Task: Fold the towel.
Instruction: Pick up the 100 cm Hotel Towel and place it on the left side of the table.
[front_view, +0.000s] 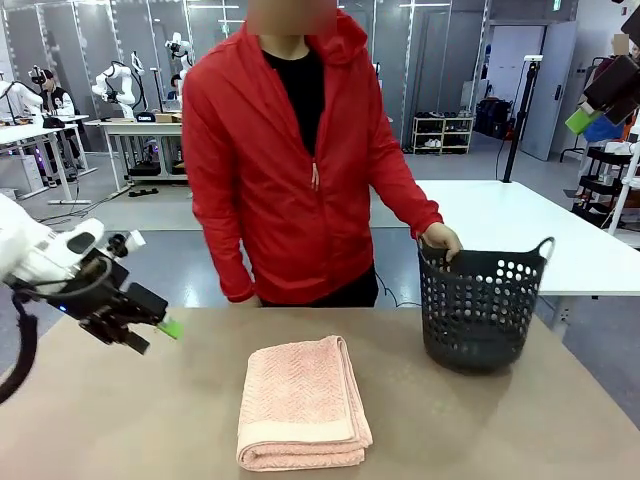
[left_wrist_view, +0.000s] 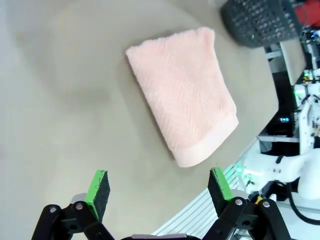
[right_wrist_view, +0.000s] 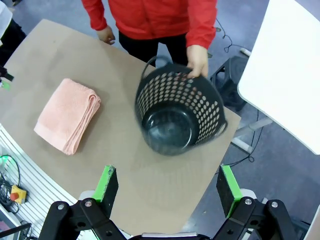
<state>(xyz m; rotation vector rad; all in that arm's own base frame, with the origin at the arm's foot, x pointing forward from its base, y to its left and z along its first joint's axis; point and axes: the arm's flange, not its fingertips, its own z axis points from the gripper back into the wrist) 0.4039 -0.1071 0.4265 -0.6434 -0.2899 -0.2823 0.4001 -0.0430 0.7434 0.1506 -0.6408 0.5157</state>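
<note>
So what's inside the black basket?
Nothing: from above, the basket shows its bare dark bottom. The person's hand grips the rim, hiding a little of the wall there. The folded towel lies outside.

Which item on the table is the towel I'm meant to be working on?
On the brown table, look to the middle near the robot's edge, left of the dark perforated basket that a person's hand holds by the rim. The towel lies there already folded: soft salmon-pink cloth with a herringbone weave and a plain band.
</note>
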